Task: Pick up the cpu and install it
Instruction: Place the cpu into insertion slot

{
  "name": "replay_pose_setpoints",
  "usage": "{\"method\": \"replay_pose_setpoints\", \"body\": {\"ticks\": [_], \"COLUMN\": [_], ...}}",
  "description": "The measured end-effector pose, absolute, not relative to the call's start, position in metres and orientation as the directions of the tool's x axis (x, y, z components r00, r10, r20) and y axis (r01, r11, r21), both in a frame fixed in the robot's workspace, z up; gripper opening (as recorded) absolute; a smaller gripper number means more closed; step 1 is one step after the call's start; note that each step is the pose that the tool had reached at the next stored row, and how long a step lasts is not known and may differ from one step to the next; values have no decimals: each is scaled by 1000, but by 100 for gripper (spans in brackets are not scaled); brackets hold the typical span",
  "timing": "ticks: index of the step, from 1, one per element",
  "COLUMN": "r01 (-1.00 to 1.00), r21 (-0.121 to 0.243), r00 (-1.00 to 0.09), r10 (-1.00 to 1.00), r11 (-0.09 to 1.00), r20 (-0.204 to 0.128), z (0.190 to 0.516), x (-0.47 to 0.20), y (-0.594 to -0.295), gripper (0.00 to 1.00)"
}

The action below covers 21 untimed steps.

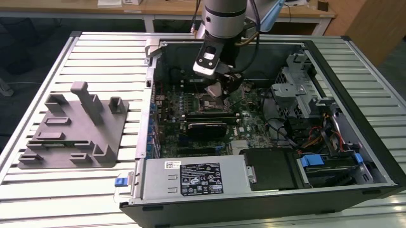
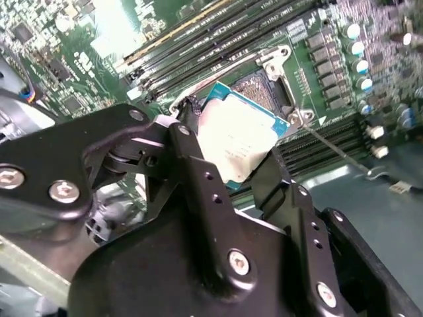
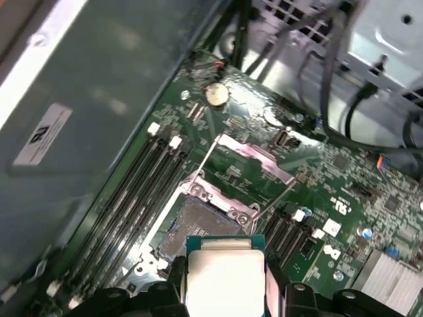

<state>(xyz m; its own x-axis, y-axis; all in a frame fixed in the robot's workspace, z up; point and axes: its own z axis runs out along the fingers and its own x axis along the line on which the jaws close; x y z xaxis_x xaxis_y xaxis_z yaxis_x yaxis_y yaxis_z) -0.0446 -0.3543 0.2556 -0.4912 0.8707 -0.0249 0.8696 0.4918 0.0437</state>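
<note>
Slatted metal table [image 1: 63, 190], with an open case [image 1: 266, 209] lying on it. In the exterior view the pincer [image 1: 222, 88] hangs inside that case, low over the board [image 1: 254, 123], with the socket [image 1: 212, 102] just beneath it. A grey tray [image 1: 70, 137] sits well off to the exterior view's left of the pincer.

Over to the second wrist view: the jaws are clamped on the cpu [image 2: 241, 135] by two opposite edges, silver top showing. The chip is tilted, and the socket lies uncovered just beyond it.

Now the first wrist view: the cpu is between the jaws, the socket is bare just ahead of them, and its plate [image 3: 254, 158] is swung up. Pick-up looks done. Seating isn't, since the chip is not yet down in the socket.
</note>
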Motion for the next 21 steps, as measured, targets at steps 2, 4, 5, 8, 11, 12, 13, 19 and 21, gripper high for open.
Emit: {"method": "replay_pose_setpoints", "body": {"ticks": [2,4,5,8,11,12,13,19,21], "r01": [887,903,911,932,950,956,961,986,991], "r21": [44,44,44,44,44,44,44,44,44], "r00": [-459,-427,-410,-360,-309,-290,-273,-162,-125], "r10": [888,904,912,933,951,957,962,986,992], "r11": [460,428,410,360,310,291,274,163,126], "r20": [-25,-25,-25,-25,-25,-25,-25,-25,-25], "z": [255,255,255,255,255,254,254,253,252], "x": [-45,-45,-45,-45,-45,-45,-45,-45,-45], "y": [-354,-354,-354,-354,-354,-354,-354,-354,-354], "gripper": [55,55,55,55,55,55,55,55,55]}}
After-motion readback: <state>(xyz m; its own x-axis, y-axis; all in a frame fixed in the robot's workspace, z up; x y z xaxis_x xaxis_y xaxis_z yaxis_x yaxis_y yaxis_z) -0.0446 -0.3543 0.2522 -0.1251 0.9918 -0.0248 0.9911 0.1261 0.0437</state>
